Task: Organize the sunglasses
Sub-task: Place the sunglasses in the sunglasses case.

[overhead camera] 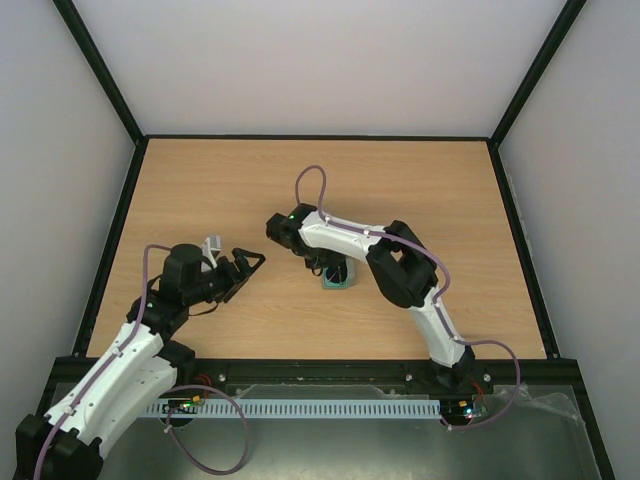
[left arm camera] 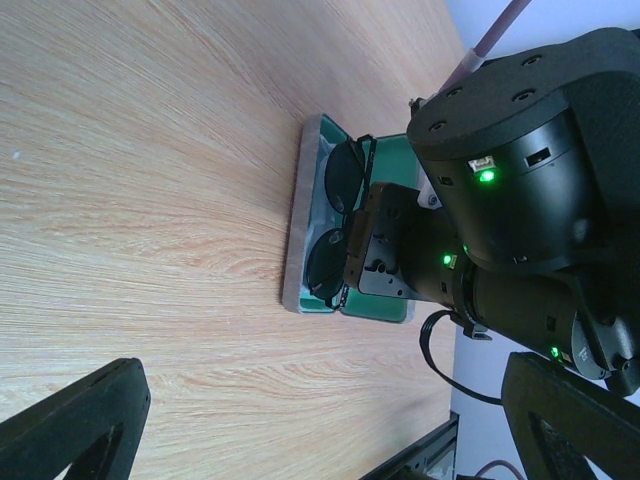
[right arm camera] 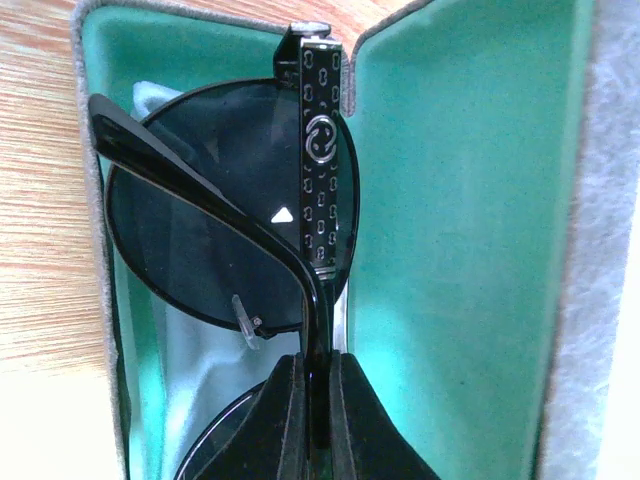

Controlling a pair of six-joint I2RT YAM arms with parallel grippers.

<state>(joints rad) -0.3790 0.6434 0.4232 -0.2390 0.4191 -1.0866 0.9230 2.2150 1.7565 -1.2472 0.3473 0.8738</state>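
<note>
The sunglasses [right arm camera: 220, 220], with round dark lenses and a thin black frame, lie folded inside the open grey case [right arm camera: 470, 200] with its teal lining. My right gripper [right arm camera: 318, 385] is shut on their folded temple arms at the middle of the case. In the top view the right gripper [overhead camera: 325, 265] points down into the case [overhead camera: 338, 277] at mid-table. In the left wrist view the sunglasses [left arm camera: 340, 215] lie along the case's left half [left arm camera: 300, 200]. My left gripper [overhead camera: 245, 265] is open and empty, left of the case and aimed at it.
A light blue cloth [right arm camera: 205, 365] lies in the case under the sunglasses. The wooden table [overhead camera: 200, 190] has black rails along its edges, and white walls rise on three sides.
</note>
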